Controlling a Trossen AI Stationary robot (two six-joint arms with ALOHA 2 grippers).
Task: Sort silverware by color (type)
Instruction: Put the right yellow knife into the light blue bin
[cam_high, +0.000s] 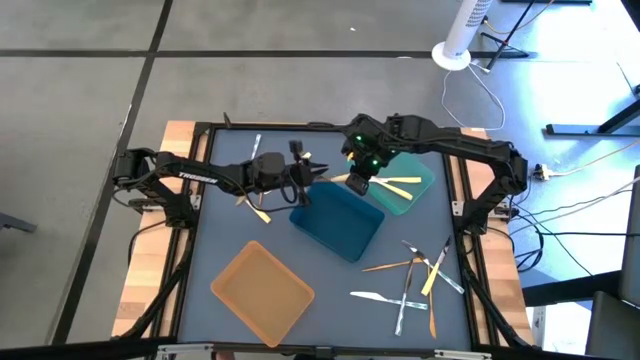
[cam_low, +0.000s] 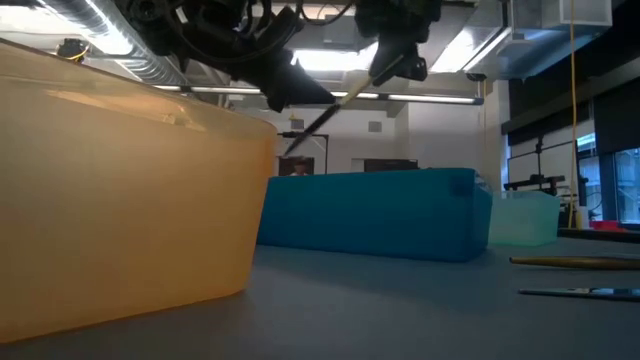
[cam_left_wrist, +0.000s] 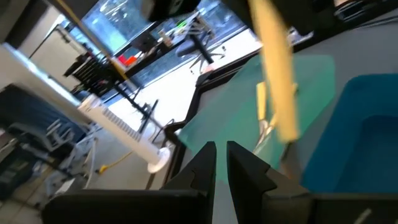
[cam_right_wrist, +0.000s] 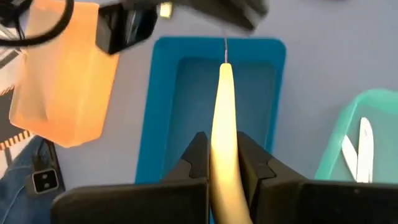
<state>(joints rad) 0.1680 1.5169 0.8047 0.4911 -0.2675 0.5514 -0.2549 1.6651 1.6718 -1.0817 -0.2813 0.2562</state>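
Orange tray (cam_low: 120, 190) foremost; left arm (cam_high: 200, 178) lettering reads TROSSEN.

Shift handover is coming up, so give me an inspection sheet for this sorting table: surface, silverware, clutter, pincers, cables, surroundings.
Surface: grey-blue mat carrying an orange tray, a blue tray and a teal tray.
Job's things: loose silverware pile on the mat's right side; stray pieces by the left arm; yellow pieces in the teal tray.
Clutter: nothing seen.
Pincers: right pincer shut on a pale yellow utensil over the blue tray; left pincer close by, fingers nearly together, nothing between them.
Cables: loose cables on the floor right of the table.
Surroundings: white fan, bare floor.
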